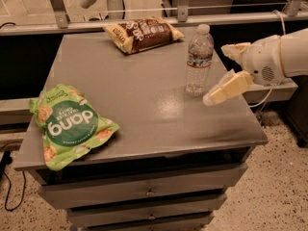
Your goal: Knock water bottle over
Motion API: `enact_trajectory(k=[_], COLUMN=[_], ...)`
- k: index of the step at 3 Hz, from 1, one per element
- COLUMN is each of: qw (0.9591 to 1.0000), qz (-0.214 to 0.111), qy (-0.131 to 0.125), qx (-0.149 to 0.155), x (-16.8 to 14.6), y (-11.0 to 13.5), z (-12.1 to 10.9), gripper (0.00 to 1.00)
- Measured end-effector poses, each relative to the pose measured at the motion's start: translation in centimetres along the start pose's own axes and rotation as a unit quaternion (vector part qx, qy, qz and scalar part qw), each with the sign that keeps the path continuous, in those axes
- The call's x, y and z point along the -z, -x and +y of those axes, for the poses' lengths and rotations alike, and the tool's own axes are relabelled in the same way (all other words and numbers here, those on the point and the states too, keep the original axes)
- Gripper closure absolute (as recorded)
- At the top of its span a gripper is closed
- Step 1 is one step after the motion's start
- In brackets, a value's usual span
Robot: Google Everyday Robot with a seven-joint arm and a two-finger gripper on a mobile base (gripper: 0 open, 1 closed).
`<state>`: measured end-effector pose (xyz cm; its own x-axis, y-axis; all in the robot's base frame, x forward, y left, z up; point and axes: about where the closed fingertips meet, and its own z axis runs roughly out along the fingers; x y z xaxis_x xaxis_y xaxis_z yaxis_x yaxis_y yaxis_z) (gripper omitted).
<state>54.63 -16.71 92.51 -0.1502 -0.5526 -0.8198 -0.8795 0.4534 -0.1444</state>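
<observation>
We see the water bottle [199, 61] standing upright on the grey bench [144, 109], toward the far right part of its top, with its white cap up and the label band around its middle. The gripper [215, 74] hangs over the right side of the bench on a white arm [284, 54], just beside the bottle. Its jaws are apart: the upper one is level with the bottle's shoulder and off to its right, while the lower one slants down with its tip near the bottle's base. We cannot tell whether that lower tip touches the bottle. Behind the bottle, near the far edge, lies a brown snack bag [144, 34]. A green chip bag [67, 126] lies at the near left corner, well apart from the bottle and slightly overhanging the edge. Beneath the top we make out drawers [144, 191], and the bench stands on a speckled floor [269, 196]
</observation>
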Motion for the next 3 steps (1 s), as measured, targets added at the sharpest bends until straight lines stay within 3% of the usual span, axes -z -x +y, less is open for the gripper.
enact_trajectory(k=[1, 3], qw=[0.9985, 0.9899], qz=[-0.049, -0.123], qy=[0.022, 0.069], qx=[-0.007, 0.012], x=[-2.7, -7.6], y=[1.7, 7.3], z=[1.1, 4.2], gripper=[0.0, 0.0])
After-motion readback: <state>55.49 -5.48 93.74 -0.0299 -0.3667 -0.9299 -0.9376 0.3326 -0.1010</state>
